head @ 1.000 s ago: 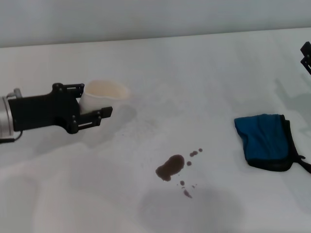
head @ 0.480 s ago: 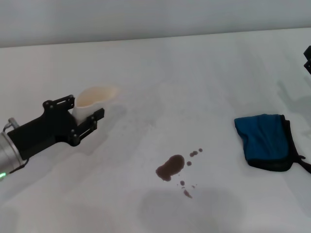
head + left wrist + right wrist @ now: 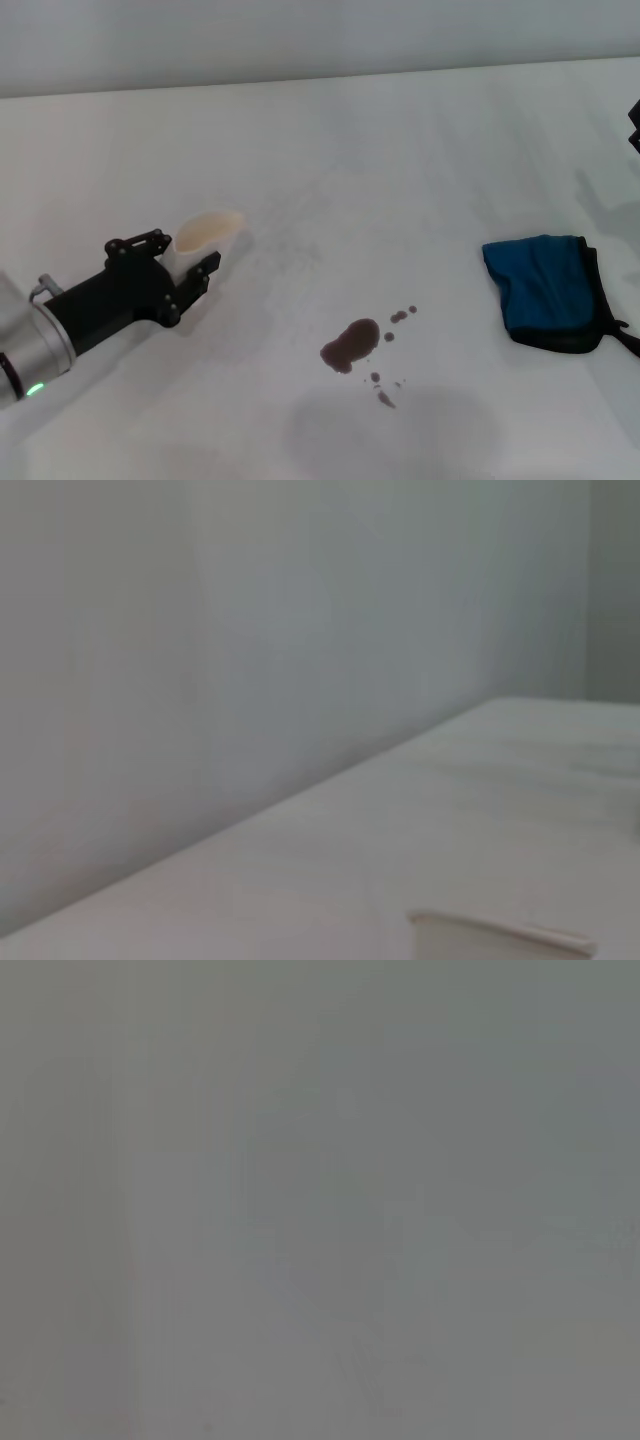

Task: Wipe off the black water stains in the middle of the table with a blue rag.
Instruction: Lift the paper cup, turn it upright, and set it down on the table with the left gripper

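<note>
Blue rag [image 3: 545, 288], brownish-black stains [image 3: 350, 344], white table [image 3: 400, 150].

A plain white counter [image 3: 330, 150] carries everything. Near its middle lies a dark oblong stain [image 3: 350, 344] with small droplets [image 3: 402, 315] scattered just beside it. Well apart, toward the right edge, a folded blue rag [image 3: 548, 290] with black edging lies flat on the surface.

Black water stains [image 3: 350, 344] blot the white table [image 3: 400, 150]; folded blue rag [image 3: 545, 290] lies apart.
</note>
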You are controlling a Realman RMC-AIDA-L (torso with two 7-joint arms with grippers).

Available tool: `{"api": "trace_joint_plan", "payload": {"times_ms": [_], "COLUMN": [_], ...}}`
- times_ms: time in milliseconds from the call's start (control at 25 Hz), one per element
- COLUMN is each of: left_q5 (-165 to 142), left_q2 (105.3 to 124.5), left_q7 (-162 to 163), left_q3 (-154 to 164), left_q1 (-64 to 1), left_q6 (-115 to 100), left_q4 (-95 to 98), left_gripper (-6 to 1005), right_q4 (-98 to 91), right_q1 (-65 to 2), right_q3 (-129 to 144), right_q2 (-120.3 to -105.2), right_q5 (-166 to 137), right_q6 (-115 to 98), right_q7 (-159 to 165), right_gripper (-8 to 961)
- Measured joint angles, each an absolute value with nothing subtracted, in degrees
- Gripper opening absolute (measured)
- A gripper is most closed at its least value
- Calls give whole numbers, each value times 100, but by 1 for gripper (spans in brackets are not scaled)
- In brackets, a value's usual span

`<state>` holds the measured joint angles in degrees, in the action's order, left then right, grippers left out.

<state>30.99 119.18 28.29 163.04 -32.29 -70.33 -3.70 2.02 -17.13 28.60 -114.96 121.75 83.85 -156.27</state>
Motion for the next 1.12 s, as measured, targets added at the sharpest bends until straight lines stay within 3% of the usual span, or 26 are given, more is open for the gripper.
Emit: {"api": "trace_joint_plan", "payload": {"times_ms": [880,1120], "left_q5": [3747,3753], "left_q2": [11934,11944], "left_q7": [1396,1116], "left_q3": [16295,16295], "left_q1": [-2651,-2576], "left_q6": [-6477,-6427], "left_q4": [282,343], "left_gripper": [521,683], "right_q4": [202,202], "right_q1": [-1738,-1735], "right_q3": [2829,2846], "right_q2": [-11496,-11496], "right_q5": [12181,12182], "right_q6": [8297,8288], "right_q7": [-15627,-15632], "right_gripper": [837,837]}}
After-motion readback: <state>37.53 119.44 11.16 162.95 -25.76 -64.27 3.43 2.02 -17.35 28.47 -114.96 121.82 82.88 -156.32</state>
